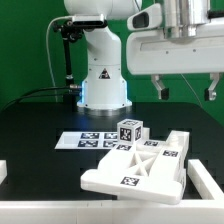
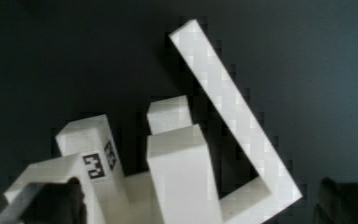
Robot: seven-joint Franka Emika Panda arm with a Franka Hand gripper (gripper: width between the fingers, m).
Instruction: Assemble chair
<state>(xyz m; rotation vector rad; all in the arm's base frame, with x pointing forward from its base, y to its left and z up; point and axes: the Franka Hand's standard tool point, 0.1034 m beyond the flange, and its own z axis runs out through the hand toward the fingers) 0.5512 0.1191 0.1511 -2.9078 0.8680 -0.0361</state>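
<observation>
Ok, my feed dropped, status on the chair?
Gripper raised, open, empty. Chair parts clustered on the table, partly joined. Marker board behind them. Nothing blocking.

White parts on black

The blocky white plastic chair parts (image 1: 135, 170) bore black-and-white square tags; the flat white marker board (image 1: 85, 139) carried similar tags on the black table (image 1: 40, 120).

glossy white arm (image 1: 100, 45), black cable (image 1: 62, 60), dark fingertips (image 1: 163, 90)
</observation>
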